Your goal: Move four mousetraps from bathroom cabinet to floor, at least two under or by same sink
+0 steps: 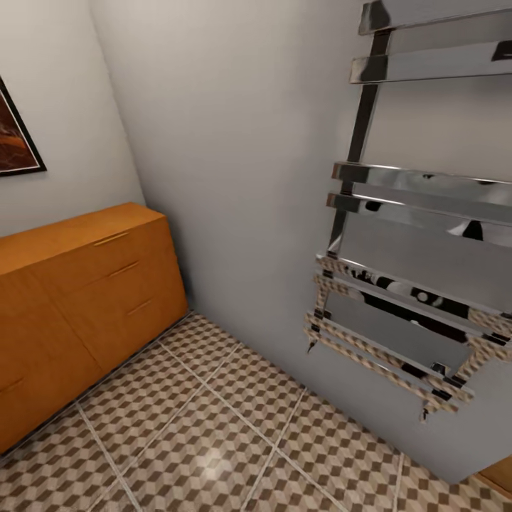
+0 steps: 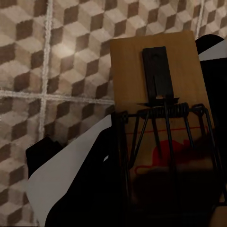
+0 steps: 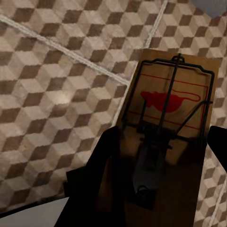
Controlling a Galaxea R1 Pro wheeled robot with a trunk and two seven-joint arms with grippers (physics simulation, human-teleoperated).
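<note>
Two mousetraps, one (image 2: 163,118) clamped in left hand (image 2: 161,189), another (image 3: 165,137) seemingly gripped by right hand (image 3: 161,189), above bathroom floor (image 1: 206,441)

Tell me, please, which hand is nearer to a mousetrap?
Neither left nor right: they are equal. The left hand grips the first mousetrap between its fingers, and the right hand grips the second mousetrap the same way, both above the bathroom floor.

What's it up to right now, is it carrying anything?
Left gripper shut on a mousetrap. Right gripper shut on a second mousetrap. Both over the tiled floor. Cabinet at left, drawers closed. Nothing in the way.
</note>
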